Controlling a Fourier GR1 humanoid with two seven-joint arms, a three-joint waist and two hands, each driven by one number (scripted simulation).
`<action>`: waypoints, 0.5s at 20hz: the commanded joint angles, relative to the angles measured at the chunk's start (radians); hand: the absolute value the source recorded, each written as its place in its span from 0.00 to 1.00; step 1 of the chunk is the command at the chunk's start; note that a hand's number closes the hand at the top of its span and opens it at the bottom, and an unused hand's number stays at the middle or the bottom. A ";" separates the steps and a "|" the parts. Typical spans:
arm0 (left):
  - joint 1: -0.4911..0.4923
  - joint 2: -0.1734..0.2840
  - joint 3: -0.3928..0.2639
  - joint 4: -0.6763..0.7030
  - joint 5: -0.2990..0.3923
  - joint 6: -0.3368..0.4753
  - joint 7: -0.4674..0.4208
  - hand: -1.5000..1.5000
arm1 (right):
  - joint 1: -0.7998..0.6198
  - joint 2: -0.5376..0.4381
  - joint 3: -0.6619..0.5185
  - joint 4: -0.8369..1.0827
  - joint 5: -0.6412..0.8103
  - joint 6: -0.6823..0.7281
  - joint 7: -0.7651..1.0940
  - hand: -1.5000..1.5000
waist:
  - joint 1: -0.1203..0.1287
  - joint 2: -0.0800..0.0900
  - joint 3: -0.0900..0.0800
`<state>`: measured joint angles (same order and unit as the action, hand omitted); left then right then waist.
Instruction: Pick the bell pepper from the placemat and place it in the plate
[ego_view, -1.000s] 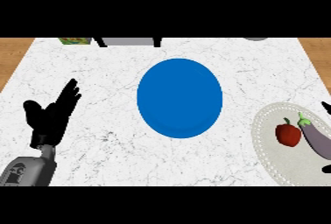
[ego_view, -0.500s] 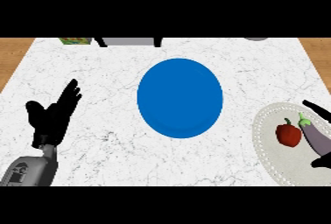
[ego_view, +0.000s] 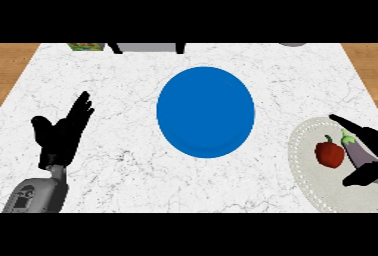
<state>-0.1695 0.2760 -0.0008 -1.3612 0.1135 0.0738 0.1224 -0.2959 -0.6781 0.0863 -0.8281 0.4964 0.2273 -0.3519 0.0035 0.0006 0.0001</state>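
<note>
At the view's left, the left hand (ego_view: 63, 131) rested open above the marble worktop (ego_view: 133, 170), fingers straight and pointing up. A blue plate (ego_view: 206, 112) lay at the middle, bare. Toward the right, the red bell pepper (ego_view: 329, 154) sat on a pale round placemat (ego_view: 306, 175), just beside an eggplant (ego_view: 361, 152). The right hand (ego_view: 360, 150) reached in at the edge, its thumb and fingers spread wide on either side of the eggplant.

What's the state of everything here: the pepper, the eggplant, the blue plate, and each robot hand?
Bell pepper: lying on the pale placemat, not held.
Eggplant: on the placemat beside the pepper.
Blue plate: holds nothing.
Left robot hand: open, resting, fingers up.
Right robot hand: open around the eggplant.
</note>
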 joint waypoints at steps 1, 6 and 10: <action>0.023 0.014 0.026 -0.079 -0.002 -0.022 0.054 0.50 | 0.036 0.041 -0.008 -0.095 0.041 -0.007 0.091 0.00 | -0.003 -0.002 0.000; -0.003 -0.003 0.055 0.002 -0.012 -0.058 -0.006 0.50 | -0.103 0.029 -0.047 0.151 0.131 -0.008 -0.040 0.00 | 0.004 0.001 0.000; -0.033 -0.034 0.035 -0.049 -0.044 -0.019 0.073 0.50 | -0.114 0.099 -0.021 0.135 0.181 -0.023 0.036 0.00 | 0.003 0.000 0.000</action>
<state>-0.1932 0.2527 0.0304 -1.3736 0.0796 0.0513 0.1601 -0.3683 -0.6180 0.0597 -0.7345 0.6287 0.2085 -0.3386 0.0047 0.0007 0.0002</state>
